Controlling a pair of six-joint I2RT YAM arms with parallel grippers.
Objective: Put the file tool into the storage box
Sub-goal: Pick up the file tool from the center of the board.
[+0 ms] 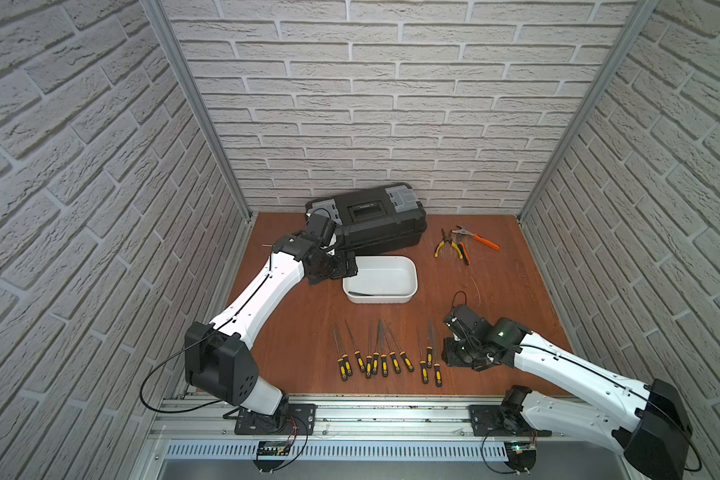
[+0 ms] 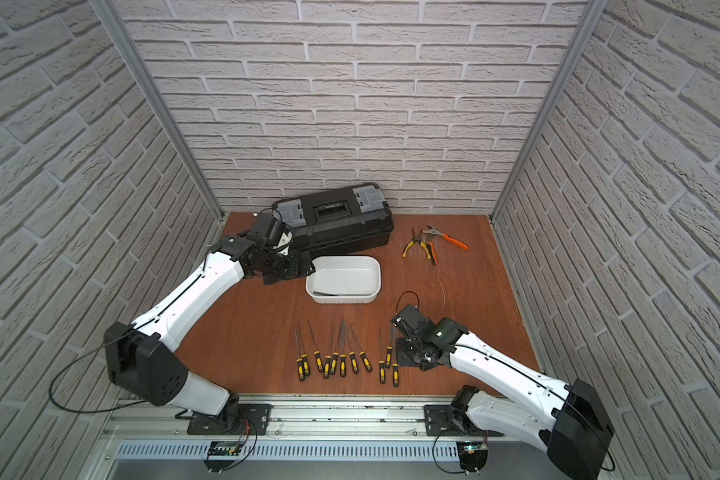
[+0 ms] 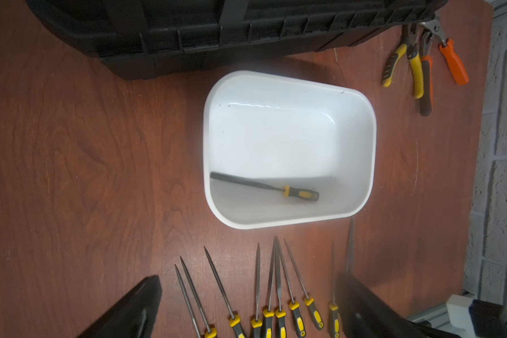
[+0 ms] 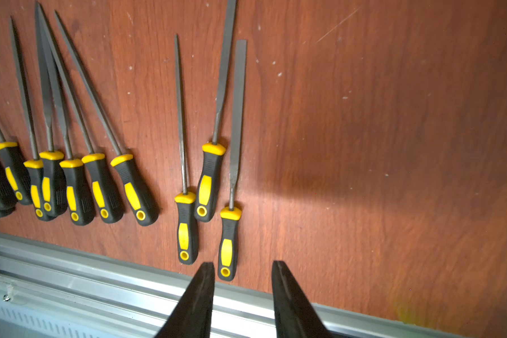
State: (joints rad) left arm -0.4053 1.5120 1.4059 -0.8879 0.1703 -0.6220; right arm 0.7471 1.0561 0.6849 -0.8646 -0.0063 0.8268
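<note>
left end effector (image 3: 249, 276): fingers spread wide with nothing between them, raised above the brown wooden bench (image 1: 308, 311)
storage box: shallow white plastic tub with rounded corners (image 3: 373, 152), straight ahead of and below the left end effector, well apart from the right one
file tool: slim grey steel file with a black-and-yellow handle (image 3: 264, 185), lying flat inside the tub along one long wall
right end effector (image 4: 243, 263): fingers parted, pinching nothing, low over the bench
flat file (image 4: 230, 234): on the bench, its handle butt just ahead of the gap between the right end effector's fingers
row of matching files (image 1: 383, 357): beside the right end effector
black toolbox with grey latches (image 1: 375, 220): beyond the tub
pliers (image 1: 449, 247): yellow and orange handles, far beyond the right end effector
writing: the lid mark on the toolbox is too small to read
</note>
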